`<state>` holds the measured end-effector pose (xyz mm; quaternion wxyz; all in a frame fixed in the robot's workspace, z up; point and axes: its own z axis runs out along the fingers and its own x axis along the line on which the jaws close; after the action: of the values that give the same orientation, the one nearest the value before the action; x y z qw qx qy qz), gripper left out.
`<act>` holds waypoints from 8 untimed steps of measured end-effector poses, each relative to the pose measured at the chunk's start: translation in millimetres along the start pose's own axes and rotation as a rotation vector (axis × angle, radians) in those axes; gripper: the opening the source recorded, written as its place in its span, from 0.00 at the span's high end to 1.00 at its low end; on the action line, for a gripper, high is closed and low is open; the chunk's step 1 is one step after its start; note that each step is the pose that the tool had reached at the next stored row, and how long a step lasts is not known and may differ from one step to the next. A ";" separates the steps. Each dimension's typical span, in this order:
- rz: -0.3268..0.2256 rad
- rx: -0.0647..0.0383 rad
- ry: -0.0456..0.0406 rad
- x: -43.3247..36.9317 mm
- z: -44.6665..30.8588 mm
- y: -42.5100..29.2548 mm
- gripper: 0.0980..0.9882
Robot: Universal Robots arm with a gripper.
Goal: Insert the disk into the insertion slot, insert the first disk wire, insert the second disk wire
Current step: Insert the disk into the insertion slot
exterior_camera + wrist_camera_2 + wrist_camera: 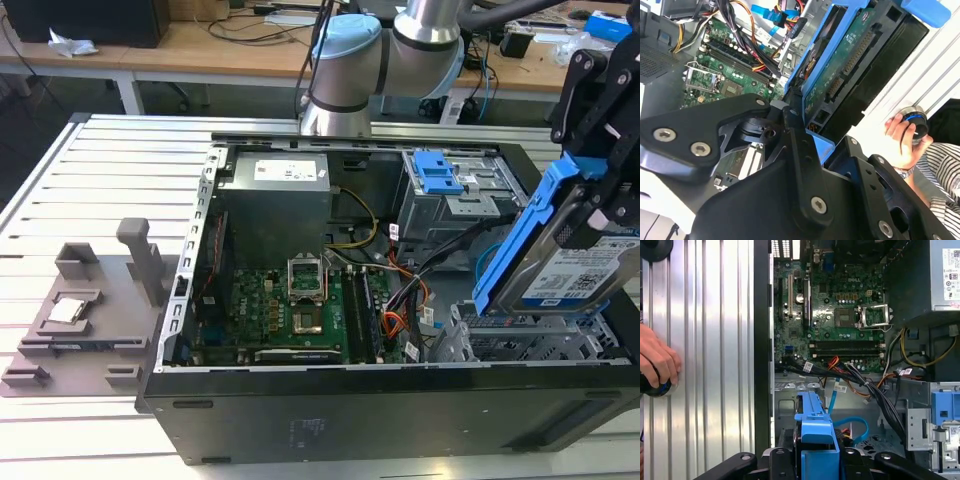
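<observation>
My black gripper (597, 205) is shut on the disk (575, 270), a silver drive with a white-and-blue label in a bright blue carrier. The disk hangs tilted, its lower end just above the insertion slot (520, 345), a perforated silver cage in the near corner of the open computer case at the exterior view's right. In the second wrist view the disk's green circuit-board side (850, 60) shows between the fingers (795, 130). The blue carrier (815, 432) also shows in the first wrist view. A light-blue cable (858, 426) and a black wire bundle (875, 395) lie just beyond it; which are the disk wires I cannot tell.
A grey bay with a blue latch (437, 175) stands behind the slot, next to the power supply (275, 185). The motherboard (290, 310) covers part of the case floor. A grey fixture plate (80, 320) lies on the slatted table. A person's hand (657, 365) rests on a round knob beside the case.
</observation>
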<state>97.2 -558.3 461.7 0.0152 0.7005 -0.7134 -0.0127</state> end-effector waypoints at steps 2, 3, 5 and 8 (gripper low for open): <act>0.000 0.000 0.0000 -0.3 4.8 -0.2 0.70; 0.000 0.000 -0.0001 -0.3 6.2 -0.3 0.70; 0.000 0.000 0.0000 -0.6 9.0 -1.2 0.70; 0.000 0.000 -0.0001 -3.5 13.6 -3.4 0.70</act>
<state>100.1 -554.9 448.0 0.0152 0.7005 -0.7134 -0.0128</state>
